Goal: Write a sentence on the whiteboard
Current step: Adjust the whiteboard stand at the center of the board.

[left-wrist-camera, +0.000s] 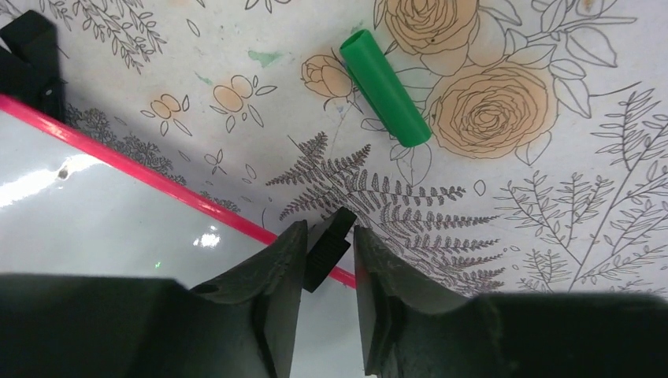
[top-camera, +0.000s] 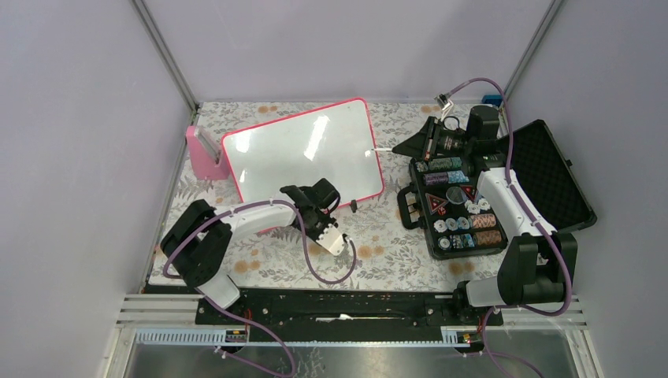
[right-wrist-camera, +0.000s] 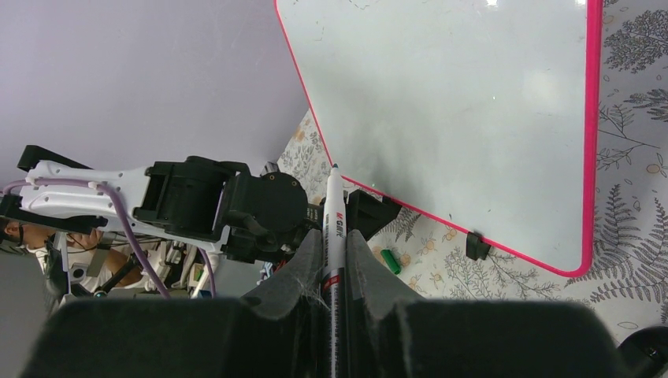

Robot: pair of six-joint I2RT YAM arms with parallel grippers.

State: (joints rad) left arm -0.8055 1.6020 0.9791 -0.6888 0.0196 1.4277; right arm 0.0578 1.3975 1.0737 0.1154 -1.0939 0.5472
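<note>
My right fingers (right-wrist-camera: 303, 272) clamp a white marker pen (right-wrist-camera: 334, 228), its red lettering too blurred to read. The glossy pink-framed whiteboard (top-camera: 303, 153) lies on the floral tabletop (top-camera: 394, 252); my left fingers (left-wrist-camera: 276, 272) flank its black clip (left-wrist-camera: 329, 248), grip unclear.

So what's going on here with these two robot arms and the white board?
The right hand holds an uncapped marker, its tip in the air well above the whiteboard's edge. The left hand straddles a small black tab on the board's pink frame, apparently to steady it. A green cap lies on the flowered tablecloth nearby. No writing shows on the board yet.
</note>
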